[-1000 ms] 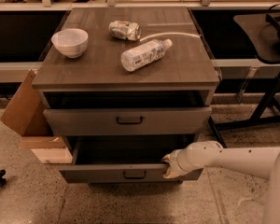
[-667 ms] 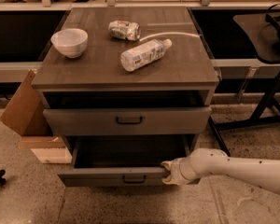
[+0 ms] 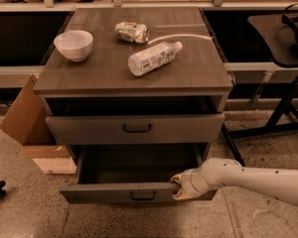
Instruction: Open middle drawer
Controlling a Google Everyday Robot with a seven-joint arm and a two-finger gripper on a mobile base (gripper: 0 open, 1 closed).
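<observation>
Middle drawer (image 3: 134,191), rigid wood on slides, stands pulled out; gripper (image 3: 177,187) at its right front rim, jaw state indiscernible; bar handle (image 3: 142,196) likeliest hold.

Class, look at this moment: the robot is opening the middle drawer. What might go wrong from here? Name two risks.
1. The pincer is at the right end of the middle drawer front, away from the handle. An off-centre pull may skew the drawer and jam it.
2. The bottle lies on its side on the cabinet top. A jolt to the cabinet might set it rolling towards an edge.
</observation>
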